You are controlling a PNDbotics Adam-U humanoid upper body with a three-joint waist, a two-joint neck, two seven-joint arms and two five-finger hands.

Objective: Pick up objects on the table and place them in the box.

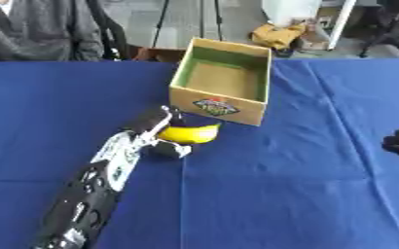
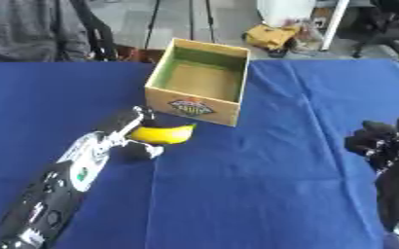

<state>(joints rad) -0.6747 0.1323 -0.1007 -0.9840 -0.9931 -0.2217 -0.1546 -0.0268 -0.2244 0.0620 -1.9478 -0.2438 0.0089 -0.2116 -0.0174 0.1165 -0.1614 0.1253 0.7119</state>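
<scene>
Right eye view showed more of the right hand [image 2: 382, 141] than the left eye view, where only its dark fingers appeared at the right edge. A yellow banana [image 1: 190, 133] lay on the blue tablecloth [image 1: 305, 170], just near of the open cardboard box [image 1: 223, 80]. The left hand [image 1: 156, 127] reached in from the near left, its fingers wide open at the banana's left end. The right hand rested at the right, well apart, fingers loosely bent and holding nothing.

Right hand [image 2: 382, 141] cut by edge
</scene>
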